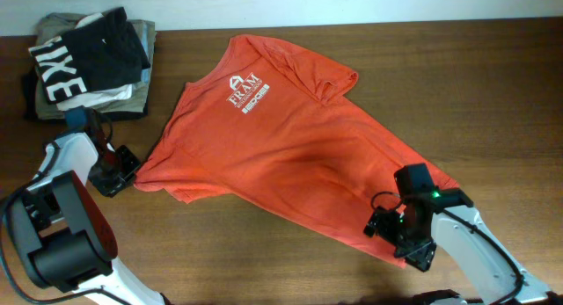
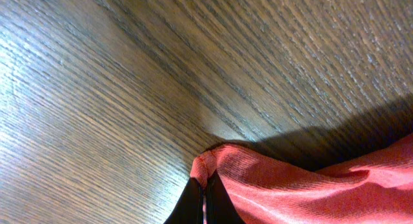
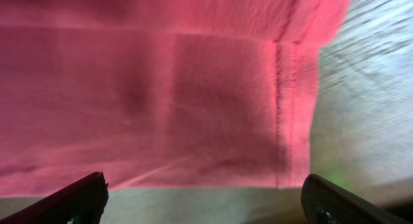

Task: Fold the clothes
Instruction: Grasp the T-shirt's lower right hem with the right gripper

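Note:
The red-orange T-shirt (image 1: 281,156) lies spread on the wooden table, white lettering up at its far left. My left gripper (image 1: 130,171) is shut on the shirt's left edge; in the left wrist view the fingers (image 2: 204,201) pinch a fold of red cloth (image 2: 290,185). My right gripper (image 1: 391,226) sits at the shirt's lower right hem. In the right wrist view its fingers (image 3: 206,201) are wide open, with an edge of the shirt at the tips and bare table between them.
A pile of folded garments, a black shirt with white letters (image 1: 84,54) on top of khaki and white ones, stands at the table's far left corner. Bare wood (image 1: 475,85) shows right of the shirt.

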Controlling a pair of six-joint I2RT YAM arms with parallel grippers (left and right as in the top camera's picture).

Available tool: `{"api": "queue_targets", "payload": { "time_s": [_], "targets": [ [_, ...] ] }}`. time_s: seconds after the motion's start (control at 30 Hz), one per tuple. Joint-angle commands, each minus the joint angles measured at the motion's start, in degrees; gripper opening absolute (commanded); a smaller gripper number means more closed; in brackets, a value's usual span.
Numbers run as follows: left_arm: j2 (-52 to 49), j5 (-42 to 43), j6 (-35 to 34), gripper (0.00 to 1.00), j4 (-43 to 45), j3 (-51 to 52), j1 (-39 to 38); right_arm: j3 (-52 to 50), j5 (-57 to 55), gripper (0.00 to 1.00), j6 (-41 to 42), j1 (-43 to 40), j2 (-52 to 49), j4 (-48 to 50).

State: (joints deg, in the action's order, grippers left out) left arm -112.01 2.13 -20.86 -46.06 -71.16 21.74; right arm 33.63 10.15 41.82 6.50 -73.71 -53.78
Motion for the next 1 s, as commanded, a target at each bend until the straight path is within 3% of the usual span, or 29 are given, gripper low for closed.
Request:
{"api": "queue_targets", "payload": {
  "time_s": [0.0, 0.13, 0.3, 0.4, 0.57, 0.6, 0.67, 0.83, 0.97],
  "targets": [
    [-0.9, 0.0, -0.8, 0.01, 0.2, -0.1, 0.2, -1.2, 3.0, 0.99, 1.0, -0.2, 0.2, 0.4],
    [-0.9, 0.0, -0.8, 0.01, 0.1, -0.1, 0.2, -2.3, -0.6, 0.99, 9.2, -0.3, 0.5, 0.9],
    [-0.9, 0.0, -0.8, 0.01, 0.2, -0.1, 0.2, -2.6, -1.3, 0.99, 9.7, -6.7, 1.0, -2.4],
    [-0.9, 0.0, -0.8, 0.01, 0.3, -0.1, 0.2, -5.4, 1.7, 0.98, 10.0, -6.5, 1.0, 0.5],
    [-0.9, 0.0, -0.8, 0.01, 0.3, -0.1, 0.2, -5.8, 1.7, 0.52, 11.3, -6.6, 1.0, 0.8],
    [-0.9, 0.0, -0.8, 0.01, 0.2, -0.1, 0.2, -5.8, 1.7, 0.30, 11.3, -6.6, 1.0, 0.8],
    [-0.9, 0.0, -0.8, 0.01, 0.2, -0.1, 0.2, -5.8, 1.4, 0.04, 11.7, -6.6, 1.0, 0.9],
    [-0.1, 0.0, -0.8, 0.01, -1.4, -0.3, 0.2, 0.2, -3.7, 0.04, 11.3, -6.6, 1.0, -2.9],
    [12.1, 0.1, -0.8, 0.01, -4.3, -0.4, 0.2, 18.9, -16.7, 0.04, 9.2, -6.6, 1.1, -16.3]
  ]
}}
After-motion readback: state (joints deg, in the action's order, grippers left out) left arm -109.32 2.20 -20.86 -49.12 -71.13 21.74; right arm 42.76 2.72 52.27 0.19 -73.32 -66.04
